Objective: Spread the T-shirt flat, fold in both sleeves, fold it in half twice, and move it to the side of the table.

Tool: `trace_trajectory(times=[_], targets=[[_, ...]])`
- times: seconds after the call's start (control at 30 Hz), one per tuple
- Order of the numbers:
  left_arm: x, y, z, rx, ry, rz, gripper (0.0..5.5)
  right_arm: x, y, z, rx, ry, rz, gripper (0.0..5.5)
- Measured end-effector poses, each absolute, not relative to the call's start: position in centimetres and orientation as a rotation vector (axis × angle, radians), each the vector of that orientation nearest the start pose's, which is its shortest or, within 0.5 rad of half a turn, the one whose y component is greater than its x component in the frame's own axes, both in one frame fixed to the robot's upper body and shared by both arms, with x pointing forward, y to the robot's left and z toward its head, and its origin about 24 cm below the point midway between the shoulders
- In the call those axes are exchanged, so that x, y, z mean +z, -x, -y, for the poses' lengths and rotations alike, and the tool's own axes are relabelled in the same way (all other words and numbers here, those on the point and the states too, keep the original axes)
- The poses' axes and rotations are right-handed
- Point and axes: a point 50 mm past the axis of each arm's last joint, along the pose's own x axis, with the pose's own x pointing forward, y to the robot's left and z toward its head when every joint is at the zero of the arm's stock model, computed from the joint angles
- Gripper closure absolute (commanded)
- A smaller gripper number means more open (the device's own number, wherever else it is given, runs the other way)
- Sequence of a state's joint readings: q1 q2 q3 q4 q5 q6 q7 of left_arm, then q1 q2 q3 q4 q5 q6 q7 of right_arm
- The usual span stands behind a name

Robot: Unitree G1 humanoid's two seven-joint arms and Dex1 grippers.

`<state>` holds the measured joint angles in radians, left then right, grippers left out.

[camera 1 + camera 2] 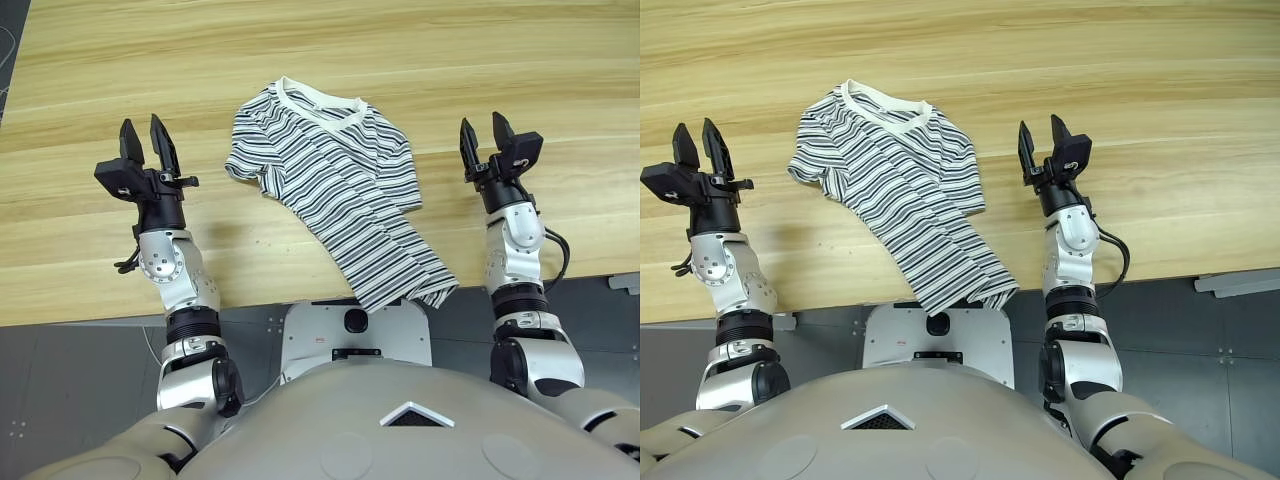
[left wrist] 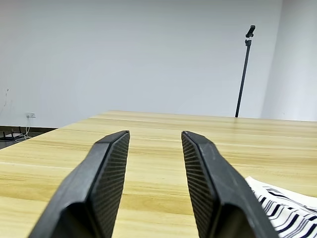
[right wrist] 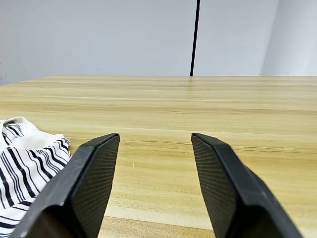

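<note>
I've got the striped T-shirt (image 1: 335, 190) lying crumpled and slantwise mid-tabletop (image 1: 100, 60), collar away from me, hem drooping over the near edge. The left tool (image 1: 145, 132) and right tool (image 1: 483, 128) hover on either side of it, both with jaws apart and holding nothing. I'd call this cloth light, limp and likely to slide on the wood, so I'd pinch it at the shoulders or hem corners, not the bunched middle.
</note>
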<state>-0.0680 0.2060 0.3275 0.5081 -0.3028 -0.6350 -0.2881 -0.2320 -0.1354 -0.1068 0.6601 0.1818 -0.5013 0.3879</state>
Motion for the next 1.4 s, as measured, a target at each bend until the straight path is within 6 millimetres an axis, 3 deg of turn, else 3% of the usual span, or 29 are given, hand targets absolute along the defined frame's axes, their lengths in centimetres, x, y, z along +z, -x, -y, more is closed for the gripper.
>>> trace_trajectory(times=[1.4], targets=[[2.54,-23.33,-26.89,0.161,0.013,0.282,3.54,0.7,-27.93,18.08,0.254,-0.009,0.095,2.82]])
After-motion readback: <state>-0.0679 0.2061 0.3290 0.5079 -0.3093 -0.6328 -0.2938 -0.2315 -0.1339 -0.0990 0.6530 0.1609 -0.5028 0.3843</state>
